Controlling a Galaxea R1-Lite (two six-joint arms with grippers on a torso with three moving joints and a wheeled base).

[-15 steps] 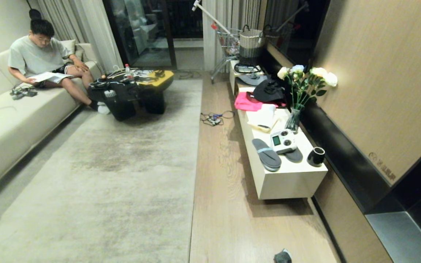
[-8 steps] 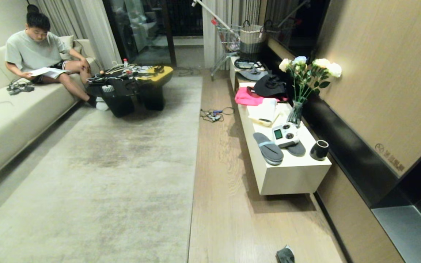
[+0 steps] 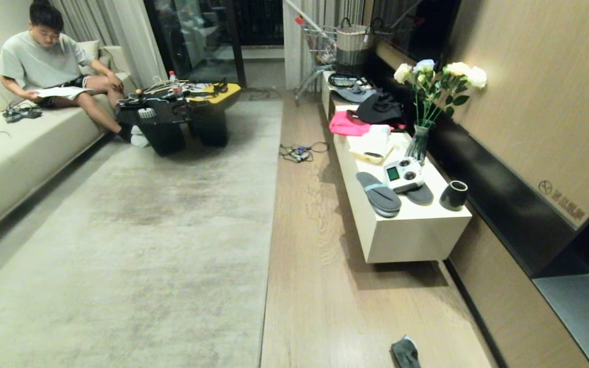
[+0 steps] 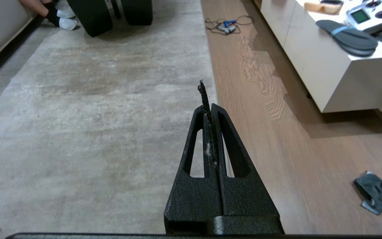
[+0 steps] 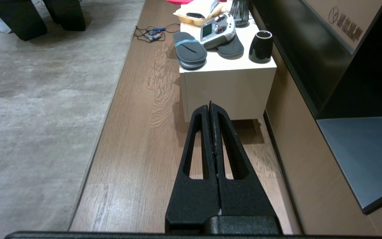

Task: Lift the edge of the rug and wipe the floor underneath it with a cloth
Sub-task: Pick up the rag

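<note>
The rug edge [image 3: 270, 245] runs straight from near to far, dividing the pale grey-beige rug from the light wood floor [image 3: 315, 286], and lies flat. The cloth [image 3: 405, 352], a small crumpled dark grey-green rag, lies on the floor at the near right, apart from the rug. Neither gripper shows in the head view. My left gripper [image 4: 208, 108] hangs shut above the rug edge [image 4: 211, 66], holding nothing, with the cloth [image 4: 371, 192] well off to its side. The right gripper [image 5: 210, 108] is shut and empty over bare floor [image 5: 138, 149], between the rug edge [image 5: 106, 109] and the cabinet.
A low white cabinet [image 3: 417, 235] along the right wall carries grey slippers [image 3: 379, 194], a controller [image 3: 403, 175], a black cup [image 3: 453, 196] and a flower vase [image 3: 420, 143]. Cables [image 3: 299, 152] lie on the floor farther off. A black coffee table [image 3: 182, 122] stands on the rug by a sofa [image 3: 13, 153] with a seated person [image 3: 44, 66].
The whole head picture has shifted as the camera moved: the room slid upward and more of the cloth came into view at the bottom. Nothing in the room itself has moved.
</note>
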